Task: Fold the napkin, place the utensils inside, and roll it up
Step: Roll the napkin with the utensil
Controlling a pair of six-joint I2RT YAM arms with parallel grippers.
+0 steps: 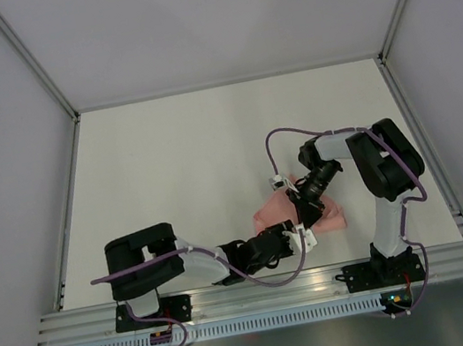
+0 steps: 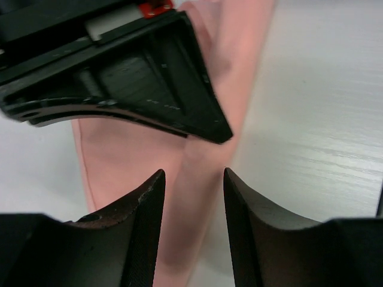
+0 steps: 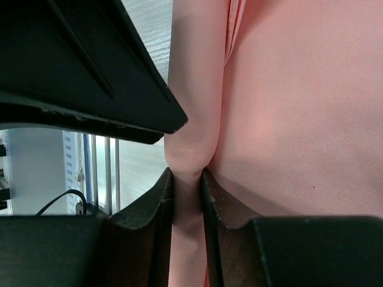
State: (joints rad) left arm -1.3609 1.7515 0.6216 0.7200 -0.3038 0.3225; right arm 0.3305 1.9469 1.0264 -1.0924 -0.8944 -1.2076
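Observation:
The pale pink napkin (image 1: 268, 218) lies bunched near the table's front, between the two arms. One edge is rolled into a slim tube (image 3: 194, 89) beside its flat part (image 3: 299, 107). My right gripper (image 3: 187, 172) (image 1: 304, 205) is shut on that tube and pinches it tightly. From the front, my left gripper (image 2: 192, 173) (image 1: 301, 237) stands open with the tube (image 2: 197, 197) running between its fingers, which are apart from the fabric. The right gripper's black finger (image 2: 149, 84) sits just beyond the left one's tips. The utensils are hidden.
The white table (image 1: 176, 165) stretches away behind the napkin. An aluminium rail (image 1: 270, 287) runs along the near edge just in front of the left gripper. Grey enclosure walls and frame posts (image 1: 66, 224) bound the table on the left, right and back.

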